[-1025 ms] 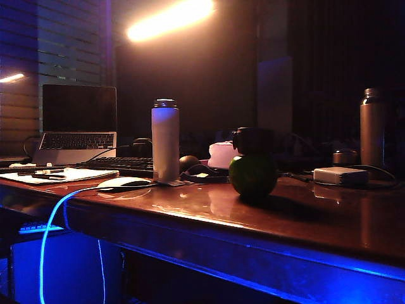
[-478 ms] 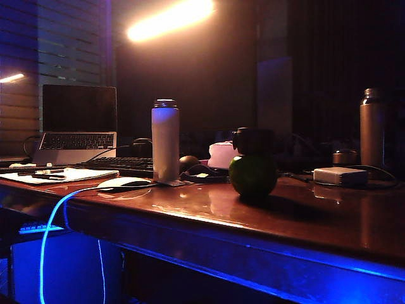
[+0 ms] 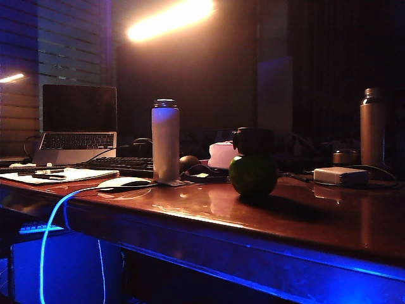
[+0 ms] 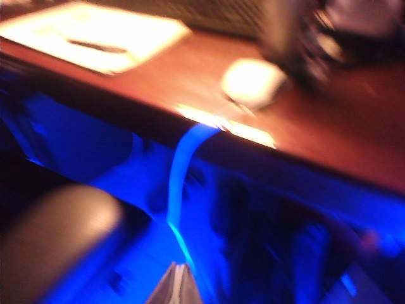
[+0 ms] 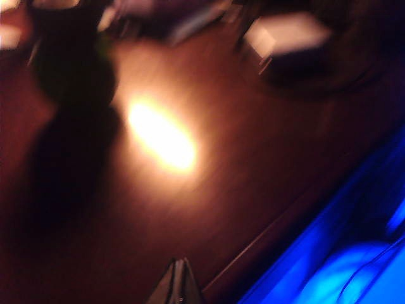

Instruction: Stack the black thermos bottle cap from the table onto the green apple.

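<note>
The green apple (image 3: pixel 253 175) stands on the table (image 3: pixel 304 221) near the middle, and the black thermos bottle cap (image 3: pixel 253 140) rests on top of it. Neither arm shows in the exterior view. The blurred right wrist view has the apple (image 5: pixel 76 76) as a dark round shape. My right gripper (image 5: pixel 179 263) is shut and empty over the table's front part (image 5: pixel 190 209), well apart from the apple. In the left wrist view my left gripper (image 4: pixel 179 269) is shut and empty, out in front of the table's blue-lit edge (image 4: pixel 304 171).
A white bottle (image 3: pixel 165 140), a white mouse (image 3: pixel 124 183), a dark ball (image 3: pixel 188 163), a keyboard (image 3: pixel 120 164) and a laptop (image 3: pixel 78 123) stand left of the apple. A white box (image 3: pixel 340 175) and a dark bottle (image 3: pixel 372 126) are at the right. A glowing blue cable (image 3: pixel 54 221) hangs off the front edge.
</note>
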